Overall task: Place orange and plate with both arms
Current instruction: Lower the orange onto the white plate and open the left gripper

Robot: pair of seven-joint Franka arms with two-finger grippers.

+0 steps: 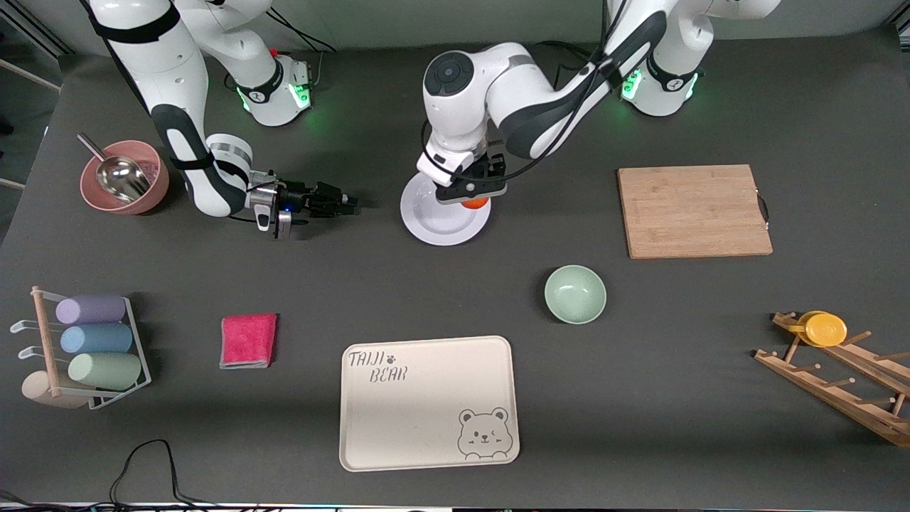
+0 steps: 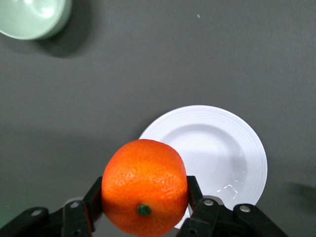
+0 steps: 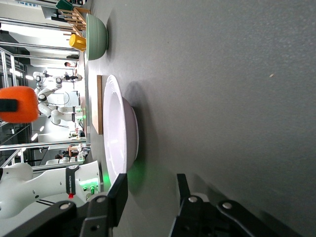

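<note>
Resting in left end effector (image 2: 143, 210): orange (image 2: 144, 186)

On the dark grey desk (image 1: 455, 299), the left arm's black claw (image 1: 475, 193) holds a small bright-orange fruit (image 1: 475, 203) over the rim of a round pale white plate (image 1: 441, 217), while the right claw (image 1: 340, 201) lies level beside the plate

Even, soft overhead light covers the dark table (image 1: 455, 284); shadows are faint and short. Green glow spills from the arm bases at the top of the front view. In the left wrist view the plate (image 2: 217, 148) carries small glints and the orange (image 2: 144, 186) is sharp. The right wrist view's upper left is bright, washed out.
</note>
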